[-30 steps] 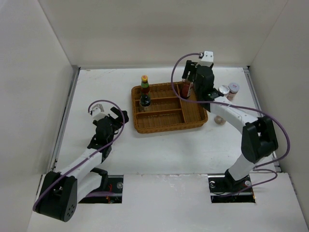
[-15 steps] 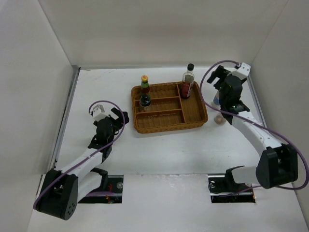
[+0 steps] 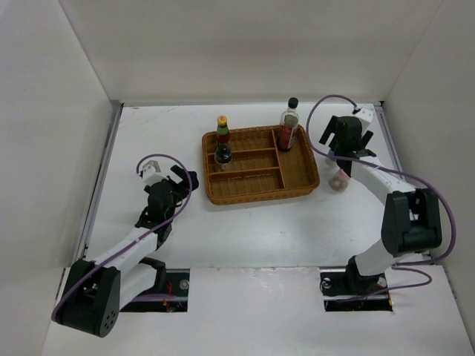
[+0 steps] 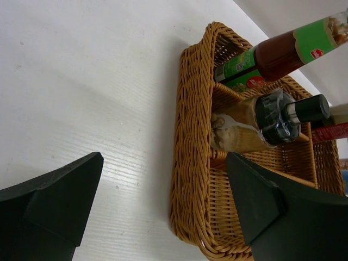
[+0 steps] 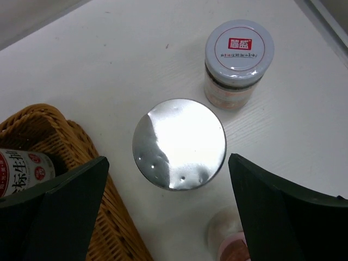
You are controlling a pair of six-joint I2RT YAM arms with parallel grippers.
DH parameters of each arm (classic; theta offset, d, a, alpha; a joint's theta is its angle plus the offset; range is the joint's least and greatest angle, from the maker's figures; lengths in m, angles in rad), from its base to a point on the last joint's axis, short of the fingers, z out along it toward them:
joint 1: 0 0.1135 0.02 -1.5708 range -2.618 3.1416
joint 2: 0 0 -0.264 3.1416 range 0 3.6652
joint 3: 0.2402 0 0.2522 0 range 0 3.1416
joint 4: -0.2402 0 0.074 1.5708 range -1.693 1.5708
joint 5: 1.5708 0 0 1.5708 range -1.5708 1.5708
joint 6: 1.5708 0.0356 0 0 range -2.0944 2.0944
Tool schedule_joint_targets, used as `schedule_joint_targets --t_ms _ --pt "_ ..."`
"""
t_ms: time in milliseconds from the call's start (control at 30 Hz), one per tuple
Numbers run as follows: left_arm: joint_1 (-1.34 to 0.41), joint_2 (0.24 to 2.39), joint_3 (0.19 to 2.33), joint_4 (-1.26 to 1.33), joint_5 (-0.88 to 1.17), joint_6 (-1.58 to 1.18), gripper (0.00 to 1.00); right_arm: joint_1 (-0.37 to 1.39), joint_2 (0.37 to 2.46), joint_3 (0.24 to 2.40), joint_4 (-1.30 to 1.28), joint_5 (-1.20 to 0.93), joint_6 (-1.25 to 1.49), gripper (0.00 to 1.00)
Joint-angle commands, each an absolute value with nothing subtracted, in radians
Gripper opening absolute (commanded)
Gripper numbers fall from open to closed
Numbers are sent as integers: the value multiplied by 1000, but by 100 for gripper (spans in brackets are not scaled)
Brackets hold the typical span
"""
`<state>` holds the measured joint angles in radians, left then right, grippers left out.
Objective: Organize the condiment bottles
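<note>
Top external view is showing the brown wicker tray [image 3: 260, 198] sitting mid-table [image 3: 260, 237]. The tall dark-sauce bottle [image 3: 289, 127] is standing in its far right corner. The yellow-red-capped bottle [image 3: 222, 129] and small black-capped bottle [image 3: 223, 155] are standing at the left end.

The right gripper [image 3: 339, 142] is hanging just right of the tray, blocking both jars from above, w/ the pink-capped shaker [image 3: 338, 180] lying near it.

Right wrist cam: jaws are gaping wide either side of the plain silver-lidded jar [image 5: 179, 144], not touching it. The logo-lidded jar [image 5: 239, 54] is standing just beyond, its lid carrying a red patch w/ white Chinese chars, too small to read. The tall bottle's red label is also showing white Chinese chars, partly cut off.

The left gripper [image 4: 163, 159] is hovering wide open, holding nothing, facing the tray's left wall. A divider is running btwn the two bottles there. The green label's print is unreadable.
</note>
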<state>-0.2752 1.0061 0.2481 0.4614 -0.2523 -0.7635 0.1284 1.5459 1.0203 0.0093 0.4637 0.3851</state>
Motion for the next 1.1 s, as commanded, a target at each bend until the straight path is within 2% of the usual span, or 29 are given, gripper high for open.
schedule_joint_targets --t_ms 0,167,233,333,367,533,767,1067 --pt "-268 1003 252 508 -242 -772 100 111 1571 1097 35 448 387 97" --pt "-271 989 249 511 -239 -772 100 100 1621 1138 64 488 370 91" --pt "-265 988 244 515 -239 -772 100 97 1634 1153 54 483 367 81" --pt "-262 992 245 515 -230 -772 100 102 1617 1147 63 491 367 59" --pt "-262 989 244 518 -229 -772 100 102 1596 1140 66 502 373 55" --pt "-262 1009 245 529 -226 -773 100 148 1421 1059 192 552 315 52" --pt "-262 1002 242 531 -221 -773 100 264 1238 983 224 549 282 51" --pt "-258 957 219 541 -236 -776 100 384 1307 960 291 434 345 52"
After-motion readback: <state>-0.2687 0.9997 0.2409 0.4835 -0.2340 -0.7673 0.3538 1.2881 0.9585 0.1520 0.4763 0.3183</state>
